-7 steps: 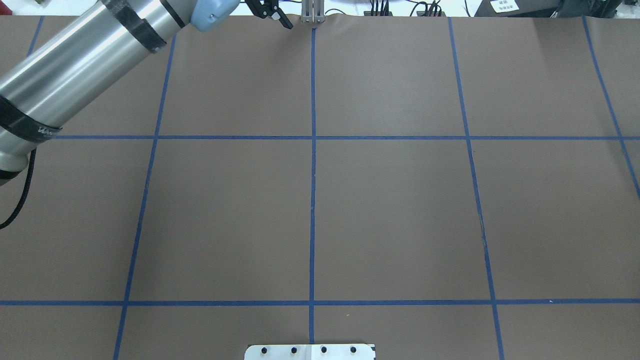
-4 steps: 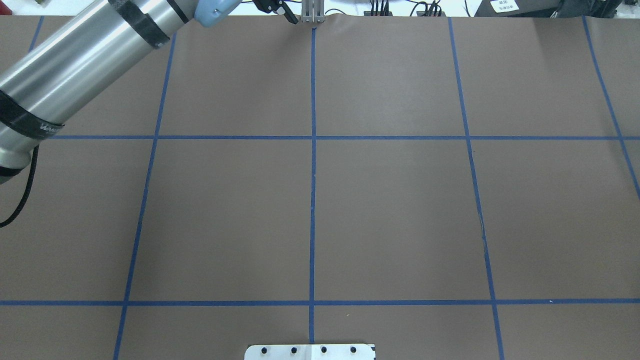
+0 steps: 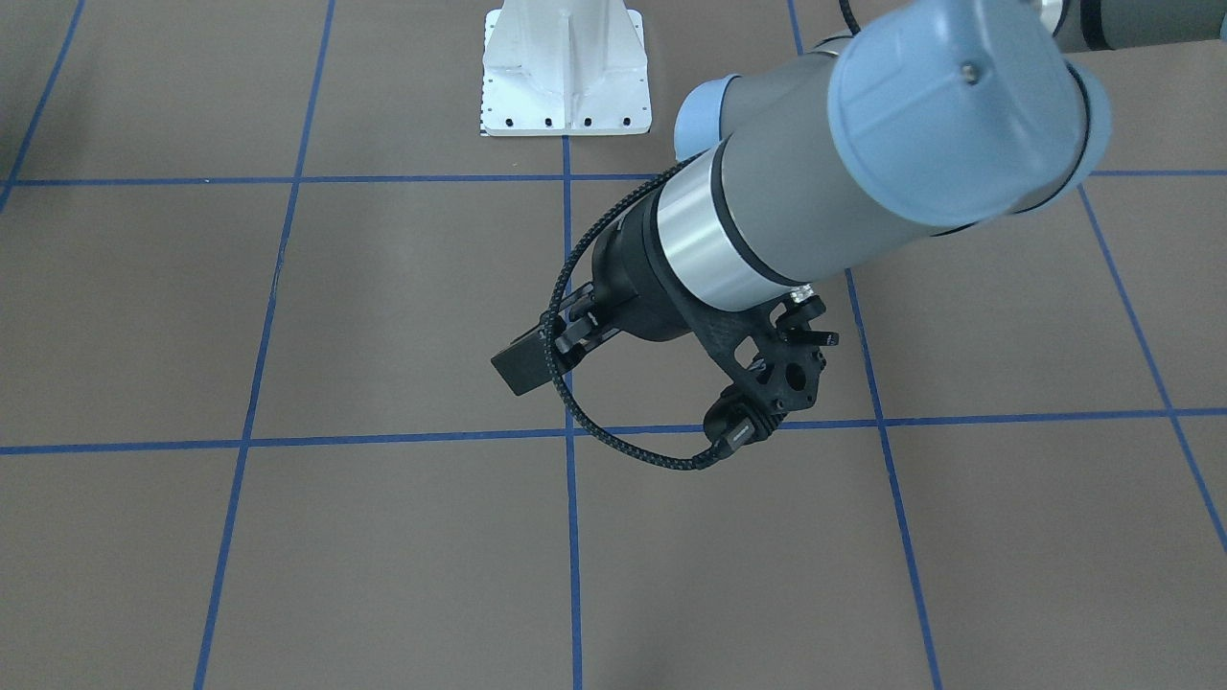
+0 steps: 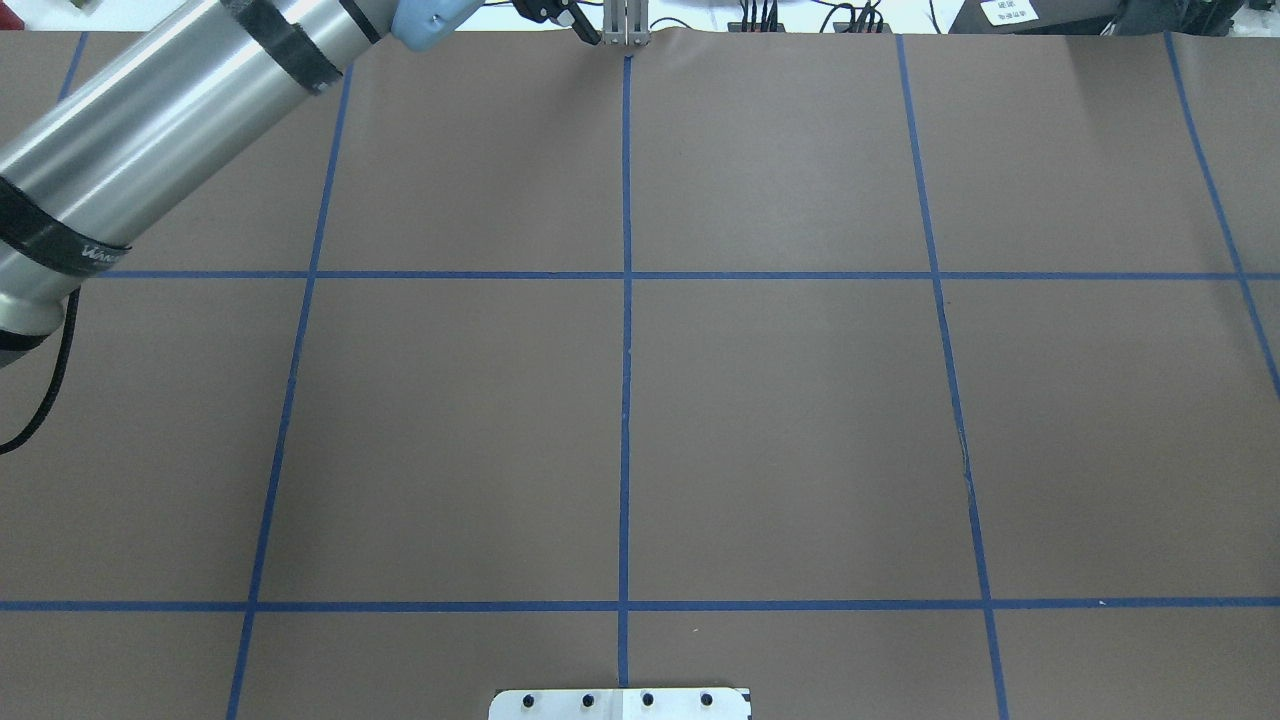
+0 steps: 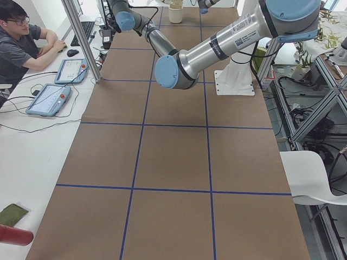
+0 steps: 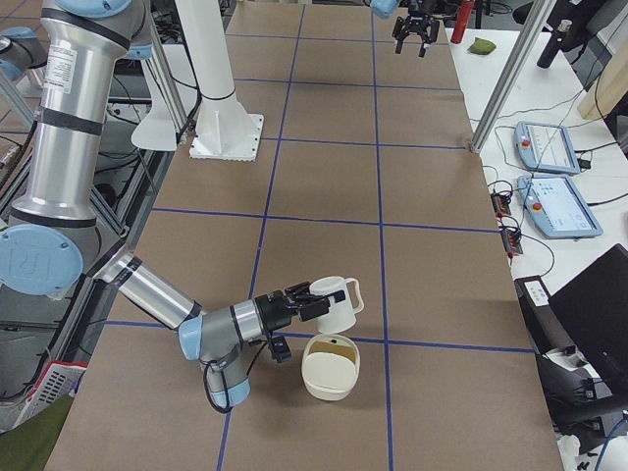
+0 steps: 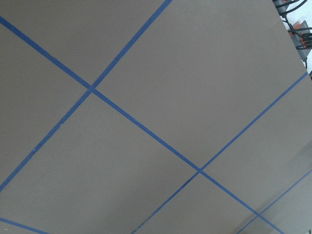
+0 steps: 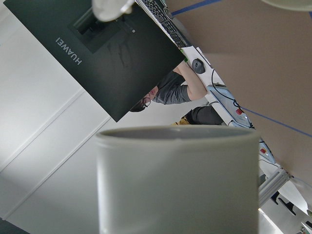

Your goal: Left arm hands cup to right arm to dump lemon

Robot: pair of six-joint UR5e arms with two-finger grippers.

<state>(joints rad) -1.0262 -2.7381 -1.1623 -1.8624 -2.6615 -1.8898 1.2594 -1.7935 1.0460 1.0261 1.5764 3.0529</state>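
One left end effector (image 6: pixel 413 44) was released; the right end effector (image 6: pixel 312 302) clenched the tilted cup (image 6: pixel 339 304).

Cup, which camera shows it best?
Exterior right: the cup, body and handle, at the right gripper. The right wrist view shows only its blurred wall up close; exterior left has something pale far off, too small to tell; the others miss it.

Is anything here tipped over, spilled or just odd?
The cup hangs tipped on its side at the right tool, close to a bowl holding something yellowish. Nothing looks spilled on the table.
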